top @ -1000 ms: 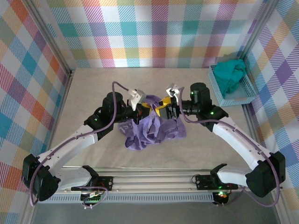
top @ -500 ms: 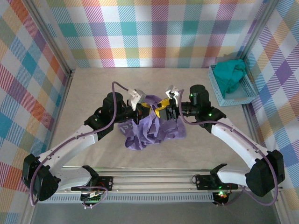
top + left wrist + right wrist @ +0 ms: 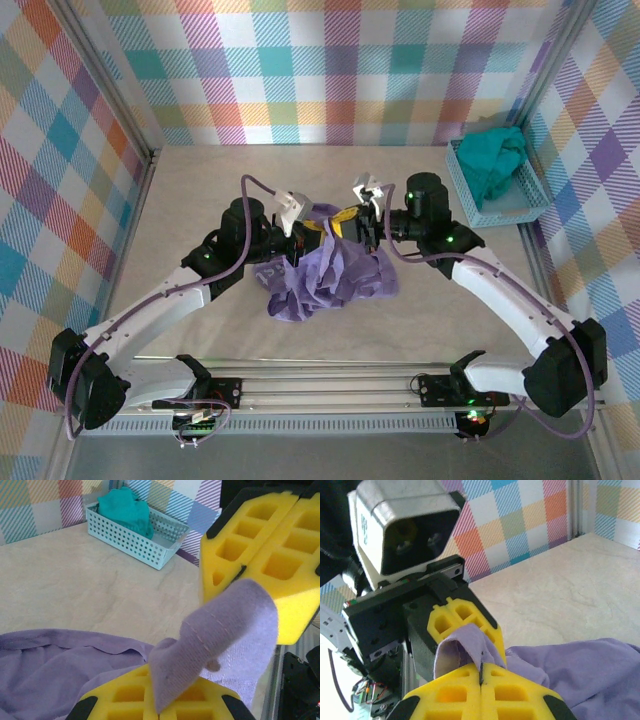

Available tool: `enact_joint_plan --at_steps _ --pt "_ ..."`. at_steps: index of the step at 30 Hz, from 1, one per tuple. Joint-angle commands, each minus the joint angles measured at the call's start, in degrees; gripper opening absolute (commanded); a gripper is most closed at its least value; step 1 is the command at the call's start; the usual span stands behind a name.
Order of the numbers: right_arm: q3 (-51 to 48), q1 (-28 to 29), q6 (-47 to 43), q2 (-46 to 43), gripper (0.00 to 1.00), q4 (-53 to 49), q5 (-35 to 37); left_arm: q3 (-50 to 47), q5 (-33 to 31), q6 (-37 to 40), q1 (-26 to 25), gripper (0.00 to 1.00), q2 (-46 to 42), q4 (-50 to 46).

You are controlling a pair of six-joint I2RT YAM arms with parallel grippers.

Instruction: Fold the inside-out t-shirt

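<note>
Shifted back since a second ago, the right pincer [image 3: 351, 224] sits just beside the left pincer [image 3: 307, 233], both pinching one raised edge of the shirt [image 3: 330, 282], whose bunch lies nearward on the bench [image 3: 200, 190].

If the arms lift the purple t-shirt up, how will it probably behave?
Probably floppy: the t-shirt lies in crumpled folds under its pinched edge. Likely light, as the cloth looks thin. It might slip, since the fingers hold only a narrow strip.

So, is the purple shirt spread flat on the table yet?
No, the t-shirt sits in a crumpled heap on the table, left tool and right tool pinching its far edge.
</note>
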Motion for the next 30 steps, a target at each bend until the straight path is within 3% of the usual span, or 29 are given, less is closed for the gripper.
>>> enact_joint_plan --at_steps 1,4,9,16,25,30 --pt "4.01 0.26 5.45 1.36 0.0 0.24 4.93 -0.15 -6.49 -2.33 0.33 0.09 0.46 -0.81" --pt "5.93 0.86 11.67 2.88 0.0 0.09 10.25 -0.06 -14.1 -5.67 0.3 0.26 -0.02 -4.96" --pt "10.25 3.11 15.41 6.03 0.0 -2.25 16.14 -6.0 -17.65 -9.61 -0.7 0.46 -6.99 -6.89" --pt "19.08 5.88 15.5 10.89 0.0 -8.15 18.63 -15.27 -11.66 -5.46 -1.89 0.65 -16.56 -4.04" --pt "22.04 6.28 14.95 12.53 0.0 -10.48 18.49 -16.7 -6.72 4.49 -2.22 0.77 -10.81 4.2" --pt "22.55 6.32 14.34 12.72 0.0 -11.52 18.72 -15.0 -6.81 7.37 -3.81 0.72 -7.77 5.82"
